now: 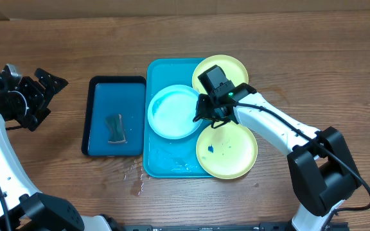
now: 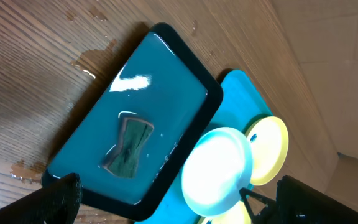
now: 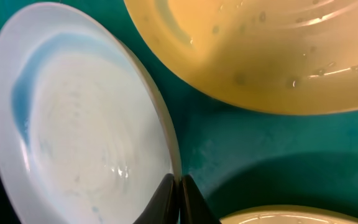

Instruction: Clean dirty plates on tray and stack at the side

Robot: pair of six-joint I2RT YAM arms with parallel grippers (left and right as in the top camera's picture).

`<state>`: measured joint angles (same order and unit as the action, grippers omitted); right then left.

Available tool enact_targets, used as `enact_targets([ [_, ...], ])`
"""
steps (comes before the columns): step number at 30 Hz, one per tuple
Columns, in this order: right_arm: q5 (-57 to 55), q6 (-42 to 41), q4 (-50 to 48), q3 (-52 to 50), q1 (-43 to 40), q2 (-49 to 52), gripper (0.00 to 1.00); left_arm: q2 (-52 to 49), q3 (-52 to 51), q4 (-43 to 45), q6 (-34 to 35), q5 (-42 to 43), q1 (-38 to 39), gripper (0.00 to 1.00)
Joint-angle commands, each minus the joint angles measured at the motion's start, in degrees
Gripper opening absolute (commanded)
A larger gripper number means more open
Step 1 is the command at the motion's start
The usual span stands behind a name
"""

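1. Large bright turquoise rectangular plastic tray (image 1: 172, 163): floor mostly covered by three plates. The left wrist view shows one corner only.
2. Upper pale yellow-green round plastic plate (image 1: 231, 66): lower left part hidden under the right tool (image 1: 204, 117). The right wrist view cuts it off at the top and right.
3. Lower pale yellow-green round plastic plate (image 1: 231, 154): top rim under the white arm. Its blue smears (image 1: 211, 149) are small but visible.
4. Light blue round plastic plate (image 1: 172, 112): blurred in the right wrist view and cut off at the bottom.
5. Right tool: only the fingertips (image 3: 166, 200) show. The rim lies between them.
6. Left tool (image 1: 49, 97): dark fingers (image 2: 48, 199) blurred and cut off at the bottom edge.
7. Dark item (image 1: 115, 128) in the smaller dark-blue black-rimmed tray (image 1: 111, 99): cloth or sponge, cannot tell.
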<state>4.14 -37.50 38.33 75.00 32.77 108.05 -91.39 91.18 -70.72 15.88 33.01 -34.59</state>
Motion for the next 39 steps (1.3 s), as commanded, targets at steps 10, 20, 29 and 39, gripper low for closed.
enact_targets([
  [10,-3.10,-0.02,-0.72,1.27,1.29,-1.55,0.04,0.33,0.92,0.11,-1.73,0.92,0.11,1.00],
  [20,-9.92,2.01,6.91,11.96,1.25,-2.95,0.04,0.33,0.92,0.13,-1.73,0.92,0.11,1.00],
  [29,-7.61,3.19,2.62,14.67,2.43,-2.95,0.04,0.33,0.92,0.46,-1.75,0.90,0.11,1.00],
  [39,-14.80,5.79,-12.02,14.64,9.33,-1.90,0.04,0.33,0.92,0.48,-1.73,0.92,0.11,1.00],
])
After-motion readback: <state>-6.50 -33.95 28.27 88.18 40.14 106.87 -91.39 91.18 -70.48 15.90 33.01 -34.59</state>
